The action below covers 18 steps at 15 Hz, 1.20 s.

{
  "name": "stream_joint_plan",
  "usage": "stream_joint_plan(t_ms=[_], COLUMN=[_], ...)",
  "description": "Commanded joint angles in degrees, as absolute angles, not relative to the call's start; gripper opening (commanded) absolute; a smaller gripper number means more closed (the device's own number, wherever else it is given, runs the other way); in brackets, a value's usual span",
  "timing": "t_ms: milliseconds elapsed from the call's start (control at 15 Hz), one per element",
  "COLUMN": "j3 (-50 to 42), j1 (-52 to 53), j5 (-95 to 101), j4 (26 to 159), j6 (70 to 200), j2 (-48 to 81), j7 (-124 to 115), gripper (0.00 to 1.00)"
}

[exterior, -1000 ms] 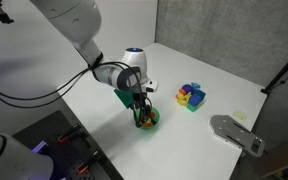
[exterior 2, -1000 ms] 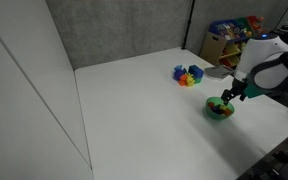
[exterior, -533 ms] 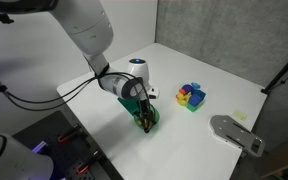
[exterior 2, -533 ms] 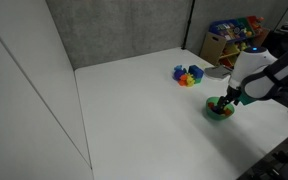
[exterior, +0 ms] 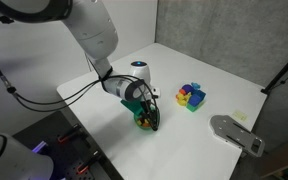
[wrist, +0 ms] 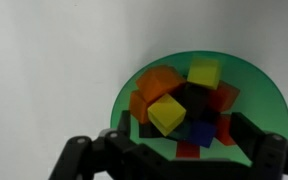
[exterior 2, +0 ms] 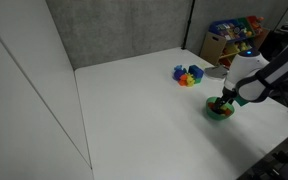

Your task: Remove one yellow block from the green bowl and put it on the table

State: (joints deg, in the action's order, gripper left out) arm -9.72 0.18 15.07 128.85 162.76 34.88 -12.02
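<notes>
The end effector [wrist: 169, 148] has dropped toward the green bowl [wrist: 271, 95] — jaws spread, empty — centre them over the nearer yellow block [wrist: 167, 113].

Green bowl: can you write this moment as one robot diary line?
end effector: open, above green bowl | yellow blocks: two visible, both inside bowl | grasp: none yet
</notes>
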Motion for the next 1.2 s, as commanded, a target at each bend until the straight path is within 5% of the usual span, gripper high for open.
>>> stream_joint_plan(t_ms=[0, 67, 133, 667, 1133], j3=[-10.3, -10.5, -10.6, -11.0, -10.6], j1=[0.7, 0.8, 1.0, 2.3, 4.8], j5=[13.4, 13.4, 13.4, 13.5, 13.5], j4=[127.3, 127.2, 127.0, 127.1, 127.7], j6=[163.5, 163.5, 163.4, 163.2, 161.6], j2=[36.7, 36.9, 37.0, 35.8, 31.1], j7=[-8.9, -8.7, -8.6, -8.9, -9.6], gripper=[1.0, 0.75, 0.74, 0.08, 0.1])
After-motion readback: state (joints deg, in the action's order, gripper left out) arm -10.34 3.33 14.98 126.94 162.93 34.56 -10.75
